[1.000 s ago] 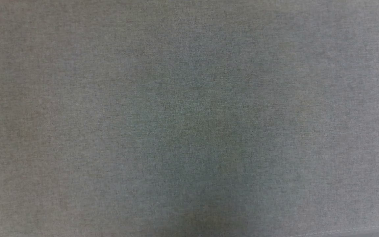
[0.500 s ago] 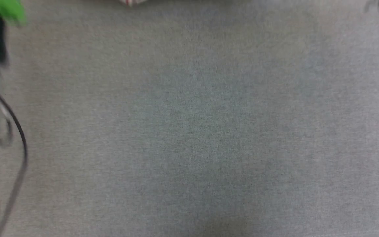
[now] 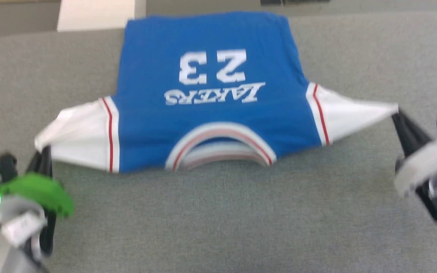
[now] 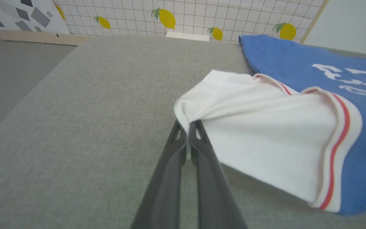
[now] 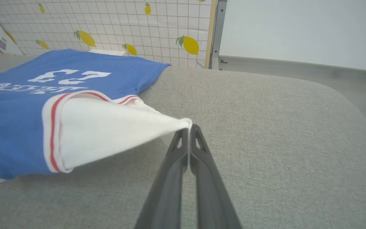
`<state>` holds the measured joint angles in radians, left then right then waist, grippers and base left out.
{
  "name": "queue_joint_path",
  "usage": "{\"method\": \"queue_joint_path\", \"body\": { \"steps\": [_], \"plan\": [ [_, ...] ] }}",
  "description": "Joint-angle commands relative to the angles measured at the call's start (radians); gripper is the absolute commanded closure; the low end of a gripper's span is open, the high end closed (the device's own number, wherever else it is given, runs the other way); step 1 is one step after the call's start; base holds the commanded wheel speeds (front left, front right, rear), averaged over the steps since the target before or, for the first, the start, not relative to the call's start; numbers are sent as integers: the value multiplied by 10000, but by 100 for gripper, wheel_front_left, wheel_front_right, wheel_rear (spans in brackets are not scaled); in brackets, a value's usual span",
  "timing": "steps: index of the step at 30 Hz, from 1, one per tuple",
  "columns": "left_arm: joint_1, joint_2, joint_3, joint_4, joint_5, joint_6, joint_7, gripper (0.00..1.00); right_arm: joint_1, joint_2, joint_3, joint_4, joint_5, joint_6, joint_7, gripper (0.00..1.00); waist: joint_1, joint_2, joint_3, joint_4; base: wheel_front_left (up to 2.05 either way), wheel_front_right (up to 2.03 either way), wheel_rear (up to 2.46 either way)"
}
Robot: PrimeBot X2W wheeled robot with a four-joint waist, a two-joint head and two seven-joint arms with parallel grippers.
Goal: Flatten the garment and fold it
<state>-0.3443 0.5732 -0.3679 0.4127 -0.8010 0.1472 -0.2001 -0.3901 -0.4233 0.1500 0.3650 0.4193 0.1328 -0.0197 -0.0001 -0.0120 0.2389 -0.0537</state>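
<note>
Flattening | left gripper [image 4: 187, 125] 8 o'clock, right gripper [image 5: 189, 127] 3 o'clock, both clamped on Lakers jersey [image 3: 207, 102] at sleeve tips | next: stretch outward, lower flat.

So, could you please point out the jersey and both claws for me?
jersey [image 3: 146, 125]: head view, on the blue body panel.
left claw [image 4: 189, 127]: left wrist view, between its closed fingertips, at the jersey's edge.
right claw [image 5: 189, 128]: right wrist view, between its closed fingertips, at the jersey's edge.
</note>
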Motion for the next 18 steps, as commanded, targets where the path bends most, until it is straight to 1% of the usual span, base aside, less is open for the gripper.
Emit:
{"method": "queue_joint_path", "body": {
  "steps": [1,6,10,14,18],
  "plan": [
    [611,290,123,-492,-126,341,138,100,600,79,-321,-424,-133,-21,229,100,1,120,-681,-46,0,0,0],
    [2854,962,404,-2842,-406,1557,827,100,2916,697,-1496,-2444,-603,-21,1364,100,1,120,-1046,-64,0,0,0],
    [4316,1334,551,-4153,-654,2267,1299,100,4534,1323,-2310,-3720,-956,-21,2288,100,1,120,-1247,0,0,0,0],
    [5501,1449,637,-4931,-881,2790,1513,100,5906,1962,-2793,-4407,-1111,-21,3064,100,1,120,-1381,42,0,0,0],
    [6379,1366,600,-5160,-1135,2979,1594,100,6922,2479,-2979,-4369,-1164,-21,3623,100,1,120,-1419,89,0,0,0]
  ]
}}
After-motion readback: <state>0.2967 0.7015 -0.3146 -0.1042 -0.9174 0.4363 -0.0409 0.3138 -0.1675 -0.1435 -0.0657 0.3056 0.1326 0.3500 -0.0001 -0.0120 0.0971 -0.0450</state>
